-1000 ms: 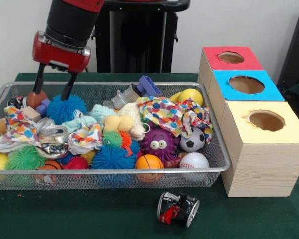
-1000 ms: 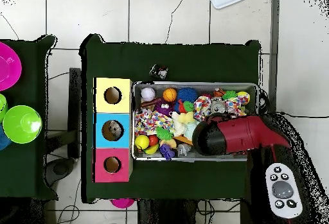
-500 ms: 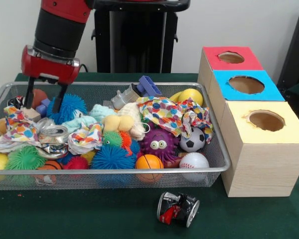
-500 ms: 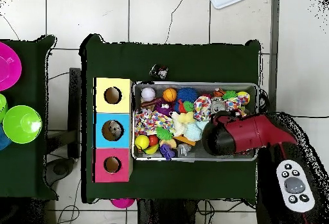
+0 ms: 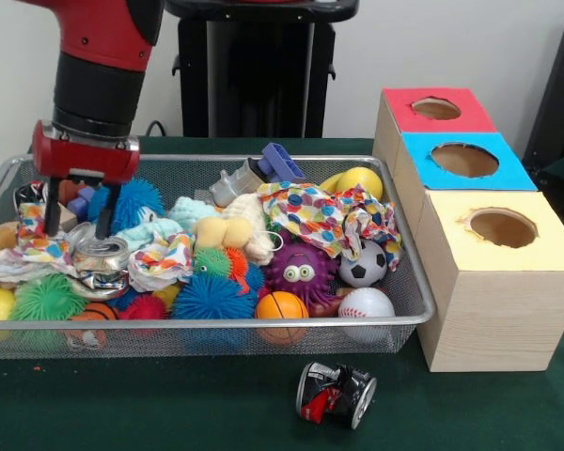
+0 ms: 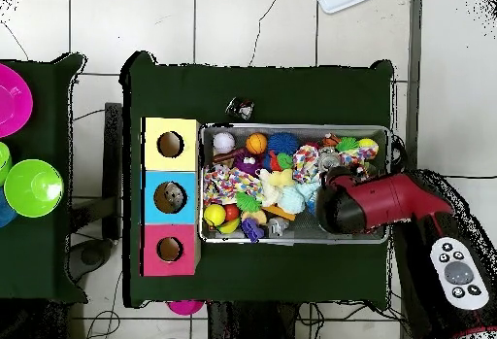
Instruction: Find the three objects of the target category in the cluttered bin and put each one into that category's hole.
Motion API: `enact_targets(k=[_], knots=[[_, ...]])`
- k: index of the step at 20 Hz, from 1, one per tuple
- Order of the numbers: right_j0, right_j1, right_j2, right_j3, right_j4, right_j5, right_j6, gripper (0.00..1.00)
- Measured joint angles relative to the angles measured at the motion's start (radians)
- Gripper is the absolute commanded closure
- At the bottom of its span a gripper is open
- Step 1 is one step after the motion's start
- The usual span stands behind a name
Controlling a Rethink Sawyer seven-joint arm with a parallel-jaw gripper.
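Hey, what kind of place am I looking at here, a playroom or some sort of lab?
Most likely a robotics lab set up for a sorting test. A red arm's gripper reaches into a wire bin of mixed toys, beside wooden boxes with coloured tops and round holes, on a green-covered table over tiled floor.

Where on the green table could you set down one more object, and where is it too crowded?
Free: the green cloth in front of the wire bin, left of the crushed can; also right of the can, before the yellow box. Crowded: inside the bin, packed with toys, where the gripper reaches.
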Motion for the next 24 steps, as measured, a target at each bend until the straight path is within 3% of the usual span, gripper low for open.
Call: enact_targets(k=[14,24], knots=[[-0.107,0.046,0.13,-0.01,-0.016,0.0,-0.243,0.0],[-0.16,0.063,0.17,-0.015,-0.033,0.0,-0.382,0.0]])
